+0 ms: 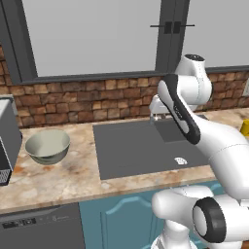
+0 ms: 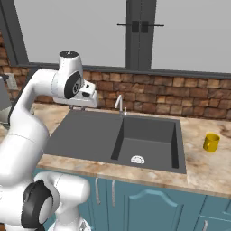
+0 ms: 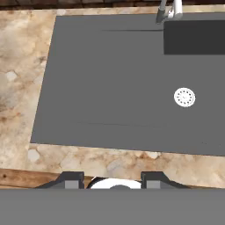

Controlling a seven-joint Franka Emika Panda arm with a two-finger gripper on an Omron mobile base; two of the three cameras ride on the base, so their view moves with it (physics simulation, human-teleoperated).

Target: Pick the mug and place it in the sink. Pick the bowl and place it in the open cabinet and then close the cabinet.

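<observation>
Jaws (image 3: 112,179) stood apart, seemingly holding nothing, above the sink (image 3: 110,88). Bowl (image 1: 47,145) sat on the marbled bench (image 1: 58,177) left of the sink; yellow mug (image 2: 211,142) on its right, brick wall (image 2: 180,97) behind.

Marbled counter (image 1: 73,177) carries bowl (image 1: 47,146), mug (image 2: 210,142).

One bowl (image 1: 47,146), one mug (image 2: 210,142), one sink (image 2: 90,131).
</observation>
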